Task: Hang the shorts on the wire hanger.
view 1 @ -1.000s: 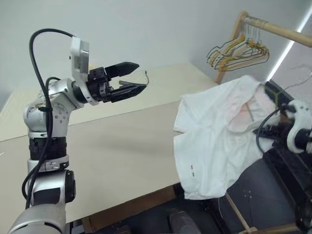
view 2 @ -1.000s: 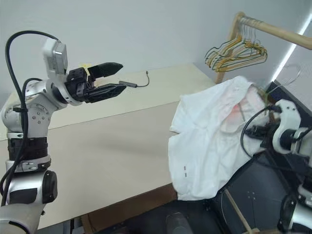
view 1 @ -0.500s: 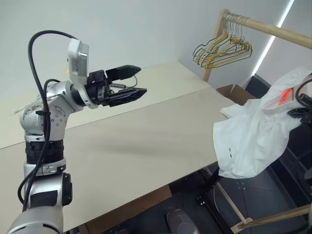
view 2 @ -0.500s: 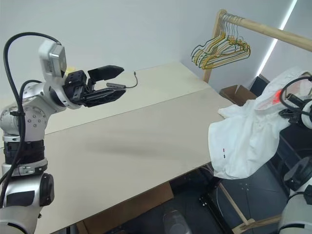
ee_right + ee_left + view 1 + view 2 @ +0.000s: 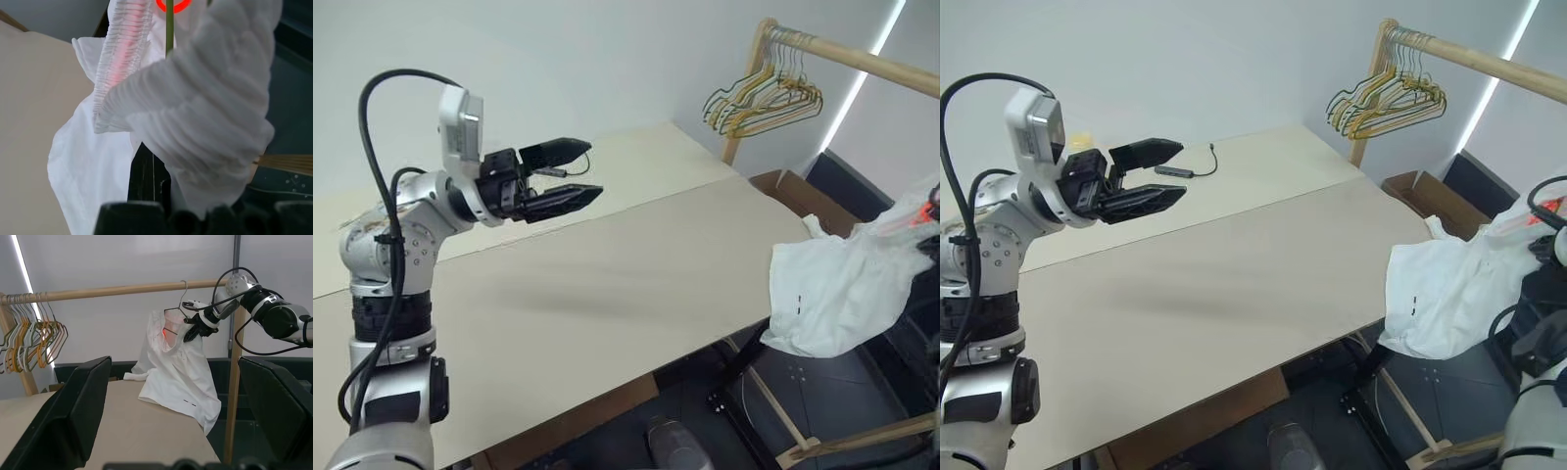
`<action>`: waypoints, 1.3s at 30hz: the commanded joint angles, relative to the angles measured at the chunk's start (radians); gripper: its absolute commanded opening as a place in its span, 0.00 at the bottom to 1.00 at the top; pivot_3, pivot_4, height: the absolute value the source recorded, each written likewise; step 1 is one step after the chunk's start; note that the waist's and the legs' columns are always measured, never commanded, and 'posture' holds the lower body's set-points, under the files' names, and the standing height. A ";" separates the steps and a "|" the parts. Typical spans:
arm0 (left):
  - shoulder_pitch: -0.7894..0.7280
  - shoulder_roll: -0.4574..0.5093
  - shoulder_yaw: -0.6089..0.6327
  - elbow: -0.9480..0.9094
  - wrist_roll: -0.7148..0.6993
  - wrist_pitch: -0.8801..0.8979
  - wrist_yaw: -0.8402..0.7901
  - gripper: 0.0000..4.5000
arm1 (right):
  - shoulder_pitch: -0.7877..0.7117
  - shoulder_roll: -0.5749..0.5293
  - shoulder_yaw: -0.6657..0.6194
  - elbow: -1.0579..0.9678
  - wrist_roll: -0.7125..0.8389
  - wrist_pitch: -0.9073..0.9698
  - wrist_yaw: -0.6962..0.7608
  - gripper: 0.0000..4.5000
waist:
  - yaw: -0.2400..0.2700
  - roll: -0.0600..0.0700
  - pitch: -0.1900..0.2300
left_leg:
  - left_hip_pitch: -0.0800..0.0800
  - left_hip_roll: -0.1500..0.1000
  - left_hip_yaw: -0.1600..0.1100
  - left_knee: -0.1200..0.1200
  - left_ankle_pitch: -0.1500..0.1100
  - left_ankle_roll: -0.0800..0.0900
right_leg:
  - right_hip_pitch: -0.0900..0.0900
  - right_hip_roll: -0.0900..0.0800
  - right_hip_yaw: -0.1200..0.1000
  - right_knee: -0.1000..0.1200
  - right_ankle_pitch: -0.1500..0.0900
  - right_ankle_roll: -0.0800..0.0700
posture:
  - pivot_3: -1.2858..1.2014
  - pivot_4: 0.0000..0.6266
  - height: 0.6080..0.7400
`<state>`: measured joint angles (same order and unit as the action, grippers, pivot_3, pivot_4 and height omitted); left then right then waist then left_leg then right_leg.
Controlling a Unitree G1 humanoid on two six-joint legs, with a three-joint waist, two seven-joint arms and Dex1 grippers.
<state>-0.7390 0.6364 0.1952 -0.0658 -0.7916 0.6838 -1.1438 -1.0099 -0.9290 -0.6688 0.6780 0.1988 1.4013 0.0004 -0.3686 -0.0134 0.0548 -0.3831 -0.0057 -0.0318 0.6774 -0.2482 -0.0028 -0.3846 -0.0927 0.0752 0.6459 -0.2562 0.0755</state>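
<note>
The soft white shorts have swung off the table's right edge, hanging on the thin wire hanger pinched by the right gripper. Left gripper gapes wide.

place: lab-like test room | signs: bare table; wooden clothes rail; plain walls

A wide pale beige table is taking up the middle of the scene, made of two flat panels with a seam running between them. On the far panel a small dark adapter with a thin black cable is lying near the back edge. The near panel is carrying a soft shadow. The table's right corner is reaching toward a wooden clothes rail.
</note>
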 commanded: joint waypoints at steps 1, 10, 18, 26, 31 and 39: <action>-0.010 0.021 0.020 -0.032 -0.020 -0.002 0.009 1.00 | 0.004 0.028 -0.043 -0.081 0.001 0.028 -0.030 0.26 | 0.000 0.000 0.000 | 0.000 0.000 0.000 0.000 0.000 0.000 | 0.000 0.000 0.000 0.000 0.000 0.000 | 0.40 0.00 1.00; -0.012 0.027 0.014 -0.037 -0.017 -0.004 0.010 1.00 | 0.059 0.053 -0.036 -0.157 -0.035 -0.117 -0.096 0.97 | 0.010 0.001 -0.001 | 0.000 0.000 0.000 0.000 0.000 0.000 | 0.000 0.000 0.001 0.000 0.001 0.000 | 0.41 0.00 1.00; -0.030 0.046 0.002 -0.011 -0.003 -0.004 0.004 1.00 | 0.300 0.158 0.081 -0.512 -0.162 -0.665 -0.201 0.99 | 0.010 0.003 -0.002 | 0.001 0.000 0.002 0.000 0.000 0.000 | -0.001 0.000 0.003 0.001 -0.001 0.003 | 0.41 0.00 1.00; -0.036 0.054 -0.004 -0.001 0.013 -0.013 0.018 1.00 | 0.453 0.258 0.151 -0.770 -0.289 -1.086 -0.295 0.99 | 0.006 0.003 -0.002 | 0.004 0.000 0.000 0.000 0.000 0.000 | -0.001 0.001 0.009 0.001 0.001 0.004 | 0.41 0.00 1.00; 0.041 0.030 0.031 -0.043 0.070 -0.093 0.121 1.00 | 0.431 0.285 0.249 -0.876 -0.258 -1.210 -0.201 0.99 | -0.002 0.003 -0.002 | 0.009 0.000 0.003 -0.001 -0.001 0.001 | 0.001 0.001 0.015 0.001 0.001 0.006 | 0.42 0.00 1.00; 0.270 0.130 0.009 -0.168 0.214 -0.180 0.138 1.00 | 0.312 0.340 0.470 -0.790 0.073 -1.172 0.355 0.99 | 0.035 -0.005 -0.001 | 0.031 0.004 0.005 -0.004 -0.003 0.003 | 0.021 0.005 0.018 -0.005 0.000 0.011 | 0.49 0.00 1.00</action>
<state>-0.4947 0.7312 0.1814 -0.1795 -0.5915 0.5051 -0.9988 -0.6774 -0.5656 -0.2431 -0.1238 0.2209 0.1984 0.2342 -0.3336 -0.0183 0.0538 -0.3526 -0.0017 -0.0272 0.6731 -0.2514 0.0001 -0.3639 -0.0875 0.0934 0.6408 -0.2564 0.0862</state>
